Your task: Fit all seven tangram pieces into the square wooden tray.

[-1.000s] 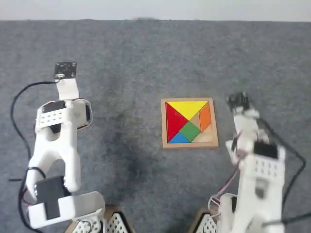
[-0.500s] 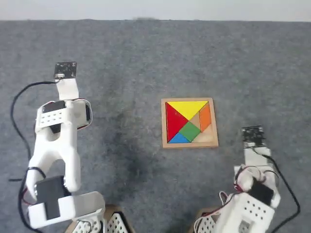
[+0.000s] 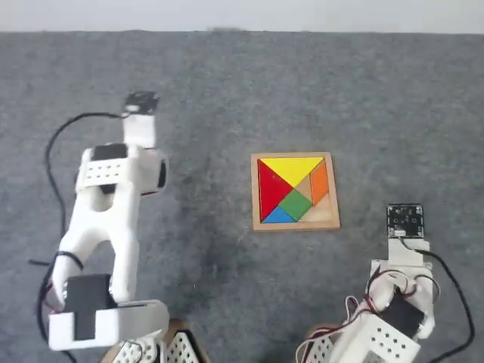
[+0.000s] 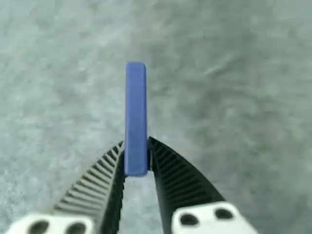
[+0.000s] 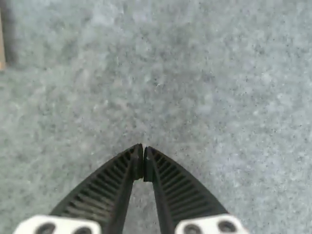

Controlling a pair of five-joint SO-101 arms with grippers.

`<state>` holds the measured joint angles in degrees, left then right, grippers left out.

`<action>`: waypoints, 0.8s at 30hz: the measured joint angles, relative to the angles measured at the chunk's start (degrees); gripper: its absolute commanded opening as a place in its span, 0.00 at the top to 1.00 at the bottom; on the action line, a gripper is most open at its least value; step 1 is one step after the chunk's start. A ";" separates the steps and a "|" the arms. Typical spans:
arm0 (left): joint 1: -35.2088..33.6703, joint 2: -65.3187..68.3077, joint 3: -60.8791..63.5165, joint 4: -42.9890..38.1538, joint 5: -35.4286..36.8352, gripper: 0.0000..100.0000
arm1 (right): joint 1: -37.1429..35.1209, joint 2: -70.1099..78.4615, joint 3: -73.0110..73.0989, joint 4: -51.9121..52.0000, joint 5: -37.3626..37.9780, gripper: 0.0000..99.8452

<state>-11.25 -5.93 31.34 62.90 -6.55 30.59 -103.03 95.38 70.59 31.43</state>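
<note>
Tray (image 3: pixel 255 193) lies on the grey desk (image 3: pixel 212 91) between the arms, nearer the right arm (image 3: pixel 397 318). A yellow triangle (image 3: pixel 291 169), red triangle (image 3: pixel 268 190), green square (image 3: pixel 295 204), orange piece (image 3: pixel 320 182) and small blue triangle (image 3: pixel 278 216) lie flat inside, with bare wood at the corner towards that arm. The left wrist view shows the left pincer (image 4: pixel 136 146) clamped on a blue piece (image 4: pixel 136 107), seen edge-on so its outline is hard to make out. From above, the left arm (image 3: pixel 106 212) covers that grip. The right pincer (image 5: pixel 143 152) is closed on nothing, tips touching, with a sliver of tray (image 5: pixel 1 44) cut off at the frame edge.
</note>
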 measured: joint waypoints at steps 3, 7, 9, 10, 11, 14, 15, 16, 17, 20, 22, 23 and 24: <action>5.36 0.00 -4.75 4.66 -2.02 0.99 | 0.00 0.00 0.00 0.00 0.00 0.99; 15.82 0.00 -10.11 10.55 -6.59 0.99 | 0.00 0.00 0.00 0.00 0.00 0.99; 21.63 0.70 -12.84 12.84 -9.05 0.99 | 0.00 0.00 0.00 0.00 0.00 0.99; 24.44 1.49 -14.15 13.71 -10.20 0.99 | 0.00 0.00 0.00 0.00 0.00 0.99; 27.25 2.55 -15.56 14.33 -11.16 0.99 | 0.00 0.00 0.00 0.00 0.09 0.99; 33.85 7.03 -19.87 14.68 -13.36 0.99 | 0.00 0.00 0.00 0.00 0.35 0.99; 35.25 8.88 -21.10 14.68 -14.07 0.99 | 0.00 0.00 0.00 0.00 0.53 0.99; 36.57 10.55 -22.42 14.59 -14.95 0.99 | 0.00 0.00 0.00 0.00 0.53 0.99; 37.89 12.22 -23.30 14.59 -15.91 0.99 | 0.00 0.00 0.00 0.00 0.53 0.99; 42.37 15.65 -25.14 13.63 -17.76 0.99 | 0.00 0.00 0.00 0.00 0.53 0.99; 45.10 17.41 -25.67 11.69 -17.93 0.99 | 0.00 0.00 0.00 0.00 0.53 0.99; 46.33 18.11 -25.67 10.81 -18.02 0.99 | 0.00 0.00 0.00 0.00 0.53 0.99; 47.21 18.55 -25.67 10.11 -18.11 0.99 | 0.00 0.00 0.00 0.00 0.53 0.99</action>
<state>35.96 12.62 5.67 73.01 -24.66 30.59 -103.03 95.38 70.59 31.96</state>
